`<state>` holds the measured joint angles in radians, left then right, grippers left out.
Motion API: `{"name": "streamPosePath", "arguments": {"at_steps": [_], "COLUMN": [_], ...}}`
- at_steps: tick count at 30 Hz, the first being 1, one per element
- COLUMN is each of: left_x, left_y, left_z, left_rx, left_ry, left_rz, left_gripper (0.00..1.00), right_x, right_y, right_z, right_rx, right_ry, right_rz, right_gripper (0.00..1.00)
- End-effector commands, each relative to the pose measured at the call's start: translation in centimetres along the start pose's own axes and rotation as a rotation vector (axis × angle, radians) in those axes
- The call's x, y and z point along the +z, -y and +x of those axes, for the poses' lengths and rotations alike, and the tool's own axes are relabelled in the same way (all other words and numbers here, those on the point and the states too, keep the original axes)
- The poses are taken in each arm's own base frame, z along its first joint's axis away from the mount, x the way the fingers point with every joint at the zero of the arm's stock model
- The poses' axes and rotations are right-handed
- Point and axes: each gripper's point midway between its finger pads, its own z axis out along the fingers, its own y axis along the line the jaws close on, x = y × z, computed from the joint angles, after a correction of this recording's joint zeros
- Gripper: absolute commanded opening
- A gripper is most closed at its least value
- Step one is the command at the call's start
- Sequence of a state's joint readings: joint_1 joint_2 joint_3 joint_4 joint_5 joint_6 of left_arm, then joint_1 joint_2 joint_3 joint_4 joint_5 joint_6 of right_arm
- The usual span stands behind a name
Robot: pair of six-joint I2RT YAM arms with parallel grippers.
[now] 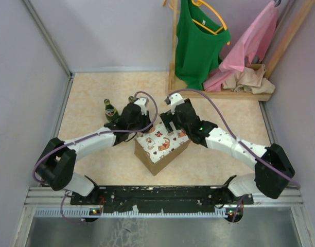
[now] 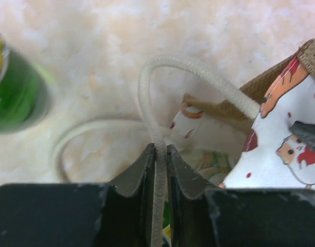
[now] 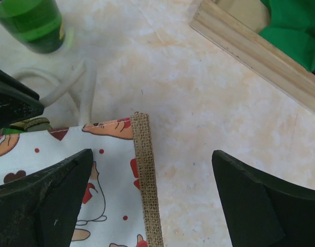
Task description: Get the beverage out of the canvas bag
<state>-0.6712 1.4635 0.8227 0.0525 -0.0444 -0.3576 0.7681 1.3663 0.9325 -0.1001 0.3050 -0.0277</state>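
Left gripper [image 2: 158, 152] is pinched tight on the white loop handle [image 2: 198, 69] of the canvas bag [image 1: 162, 146], which sits mid-table between the two arms. Right gripper [image 3: 152, 154] is spread wide over the bag's burlap corner with nothing in it, and I can't tell if it's touching. A green bottle [image 1: 110, 110] stands on the table, left of the bag and a bit farther back.

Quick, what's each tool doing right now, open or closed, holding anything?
Left tool: closed on the white loop handle of the canvas bag.
Right tool: open, holding nothing.
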Motion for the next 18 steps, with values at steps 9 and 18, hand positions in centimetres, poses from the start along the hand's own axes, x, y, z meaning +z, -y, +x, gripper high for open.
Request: {"name": "streamPosePath", "arguments": {"at_steps": [9, 18], "left_x": [4.0, 6.7], "left_y": [10.8, 15.4], "left_z": [-3.2, -4.6], "left_rx": [0.118, 0.155], "left_ry": [0.008, 0.009], "left_rz": [0.32, 0.436], "left_gripper": [0.2, 0.21], "right_x": [-4.1, -5.4], "right_y": [3.2, 3.7], "right_z": [-2.5, -1.5], "right_rx": [0.081, 0.122], "right_ry": [0.104, 0.108], "right_rz": [0.115, 0.131], "right_gripper": [0.99, 0.99]}}
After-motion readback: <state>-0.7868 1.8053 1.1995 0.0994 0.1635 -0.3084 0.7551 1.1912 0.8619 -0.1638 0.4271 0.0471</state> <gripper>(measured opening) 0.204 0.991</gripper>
